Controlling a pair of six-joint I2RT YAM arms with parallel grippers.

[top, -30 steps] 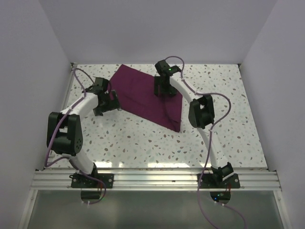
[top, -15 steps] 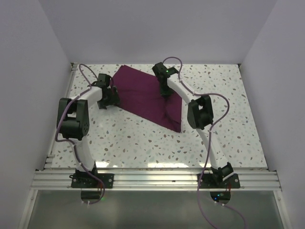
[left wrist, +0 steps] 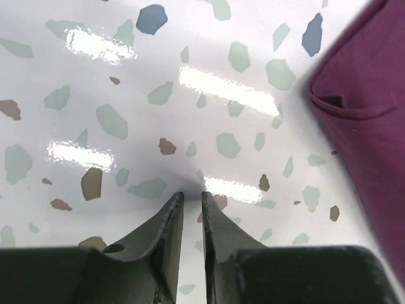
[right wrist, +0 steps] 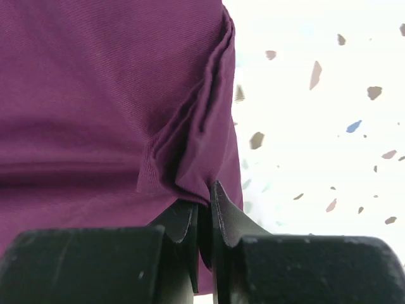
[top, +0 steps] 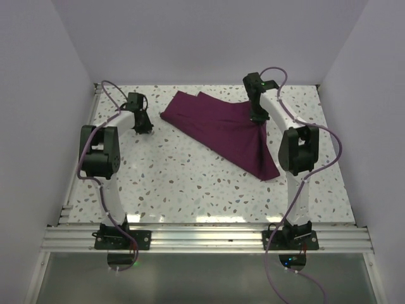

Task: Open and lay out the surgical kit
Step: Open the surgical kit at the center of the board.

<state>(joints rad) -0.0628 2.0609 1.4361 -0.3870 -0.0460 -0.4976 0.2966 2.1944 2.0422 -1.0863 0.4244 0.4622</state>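
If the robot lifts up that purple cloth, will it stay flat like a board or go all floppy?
Probably floppy. Where the right gripper pinches the purple cloth, the fabric bunches into soft folds, as a stiff sheet would not. It also drapes in loose pleats across the table, so the rest would likely sag. It looks thin, so probably light, though anything wrapped inside is hidden.

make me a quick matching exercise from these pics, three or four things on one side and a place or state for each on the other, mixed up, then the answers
Column one
1. left gripper
2. right gripper
3. maroon cloth wrap
4. table

Column two
A. white with coloured specks
B. pinching a fold of fabric
C. nearly closed on nothing, just above the bare surface beside the cloth
D. spread partly unfolded across the far middle of the surface

Pairs: 1-C, 2-B, 3-D, 4-A
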